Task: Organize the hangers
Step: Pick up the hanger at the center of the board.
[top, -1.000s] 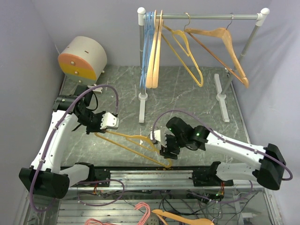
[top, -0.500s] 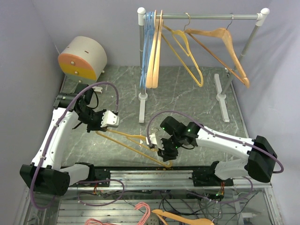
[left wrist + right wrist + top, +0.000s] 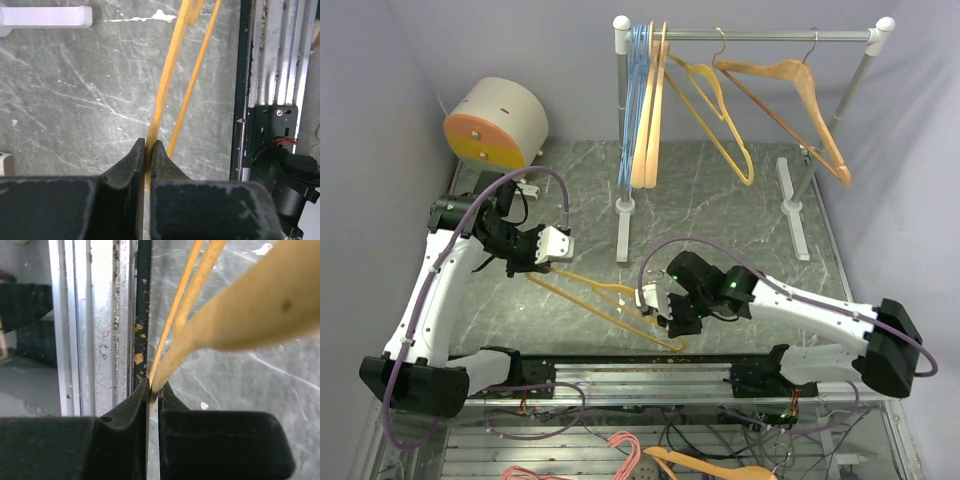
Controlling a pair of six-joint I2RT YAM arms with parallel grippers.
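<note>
**Two grippers clamping one yellow hanger (image 3: 590,284)**

Both arms are holding the same thin yellow hanger low over the marbled table (image 3: 720,200), close to its near edge. Whether it is touching the surface cannot be told.

The left gripper (image 3: 527,268) is pinching the hanger's left end. In its wrist view (image 3: 148,148) the jaws are squeezed tight on the yellow bar (image 3: 167,80).

The right gripper (image 3: 670,322) is gripping the hanger's right part. In its own view (image 3: 150,389) the jaws are pressing together on a thin rod, with the broader shoulder of the hanger (image 3: 250,305) looming blurred above.

At the back, a rack (image 3: 770,37) is carrying the rest:
- a bunch of blue wire hangers (image 3: 636,90) at the rail's left end
- tan hangers (image 3: 650,140) just beside them
- a second yellow hanger (image 3: 725,125) and a wooden hanger (image 3: 785,75) further right — both hanging tilted
</note>
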